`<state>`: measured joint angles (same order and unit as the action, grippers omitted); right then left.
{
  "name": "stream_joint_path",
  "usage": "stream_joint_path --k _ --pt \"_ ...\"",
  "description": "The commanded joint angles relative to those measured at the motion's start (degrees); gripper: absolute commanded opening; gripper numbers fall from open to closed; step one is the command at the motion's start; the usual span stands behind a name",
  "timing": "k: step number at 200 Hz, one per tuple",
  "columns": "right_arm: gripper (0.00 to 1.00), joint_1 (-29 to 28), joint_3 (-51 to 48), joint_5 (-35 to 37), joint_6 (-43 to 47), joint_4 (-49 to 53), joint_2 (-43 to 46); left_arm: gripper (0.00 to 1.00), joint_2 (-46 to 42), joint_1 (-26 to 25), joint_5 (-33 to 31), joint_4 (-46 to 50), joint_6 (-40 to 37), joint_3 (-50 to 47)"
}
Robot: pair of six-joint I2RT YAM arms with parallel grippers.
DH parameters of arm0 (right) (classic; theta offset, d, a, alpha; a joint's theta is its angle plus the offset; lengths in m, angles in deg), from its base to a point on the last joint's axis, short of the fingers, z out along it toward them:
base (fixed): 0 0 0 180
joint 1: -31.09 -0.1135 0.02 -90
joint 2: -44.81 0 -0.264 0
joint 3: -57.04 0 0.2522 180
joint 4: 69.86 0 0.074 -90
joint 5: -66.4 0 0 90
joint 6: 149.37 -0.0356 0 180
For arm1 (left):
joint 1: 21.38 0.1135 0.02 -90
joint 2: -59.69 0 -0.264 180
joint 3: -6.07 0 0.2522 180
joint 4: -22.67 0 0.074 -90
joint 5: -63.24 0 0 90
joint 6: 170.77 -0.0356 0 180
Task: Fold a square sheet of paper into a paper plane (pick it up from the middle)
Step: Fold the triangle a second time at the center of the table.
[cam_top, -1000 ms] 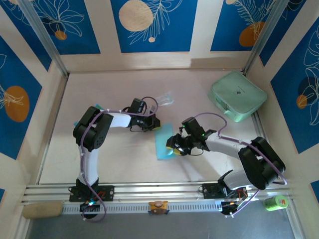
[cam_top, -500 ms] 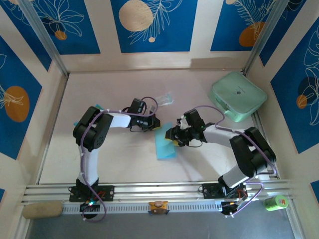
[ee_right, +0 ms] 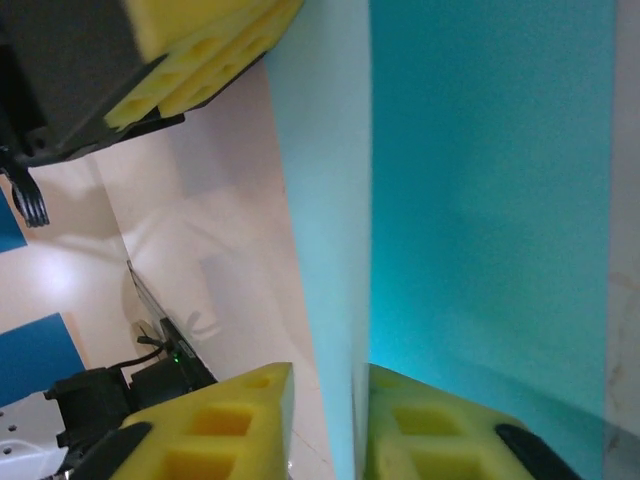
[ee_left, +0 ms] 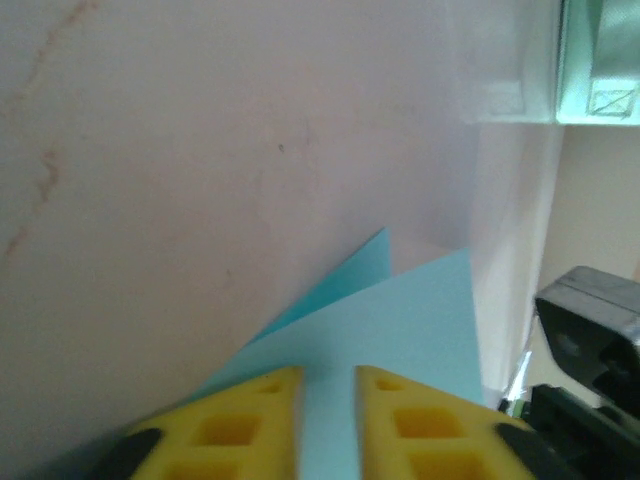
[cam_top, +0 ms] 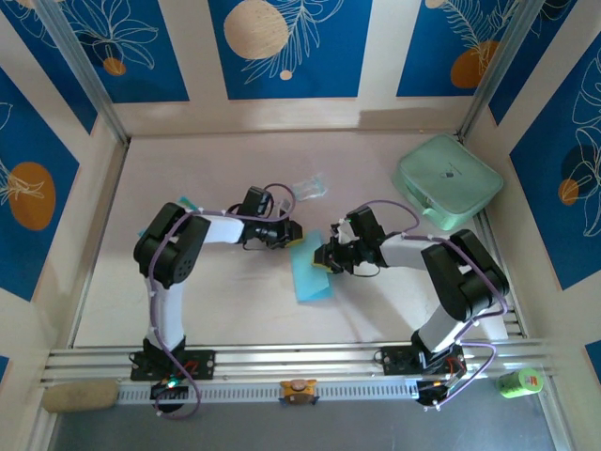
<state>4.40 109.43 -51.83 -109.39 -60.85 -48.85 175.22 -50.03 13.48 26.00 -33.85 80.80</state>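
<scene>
Paper sits near the middle of the top view: the sheet of paper (cam_top: 311, 273), plain light blue and already folded into a long narrow shape, lies on the pale table (cam_top: 225, 160) with its longer side running roughly straight up and down. The left claw (cam_top: 290, 235) meets the sheet's upper end from the left, and the right claw (cam_top: 323, 261) meets its upper right edge from the right, so the two claws face each other across the paper and stand close together. In the left wrist view, the left claw (ee_left: 328, 375) has its yellow fingers (ee_left: 235, 420) parted by a narrow gap over the sheet (ee_left: 400, 320), which shows through that gap and fans out beyond the tips into two pointed corners; this claw looks released. In the right wrist view, the right claw (ee_right: 330, 372) has a finger on either side of a raised fold of the sheet (ee_right: 480, 200), the fold's edge running close along the right-hand finger, but I cannot tell whether it is clenched on the paper or only straddling it. The left claw (ee_right: 210, 55) appears at the upper left of that view, at the far end of the fold. A mint-green case (cam_top: 448, 180) lies at the right of the table, well apart from the sheet, and a clear crumpled wrapper (cam_top: 308, 186) lies just above the claws.
</scene>
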Motion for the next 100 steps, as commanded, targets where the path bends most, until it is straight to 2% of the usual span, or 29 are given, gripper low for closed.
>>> stream_joint_path --k 1,41,100 --pt "0.14 0.5 -0.41 -1.93 0.8 -0.51 -0.92 0.29 -3.54 0.04 0.92 -1.11 0.28 -0.88" --pt "0.06 0.73 -0.9 0.39 -0.86 -1.31 -0.88 0.49 -9.2 -0.01 -0.19 -4.54 0.54 -4.46" --pt "0.03 1.44 -0.92 4.19 -4.43 -4.13 -0.55 0.51 -19.08 -1.69 -6.66 -6.66 -3.27 -11.6"
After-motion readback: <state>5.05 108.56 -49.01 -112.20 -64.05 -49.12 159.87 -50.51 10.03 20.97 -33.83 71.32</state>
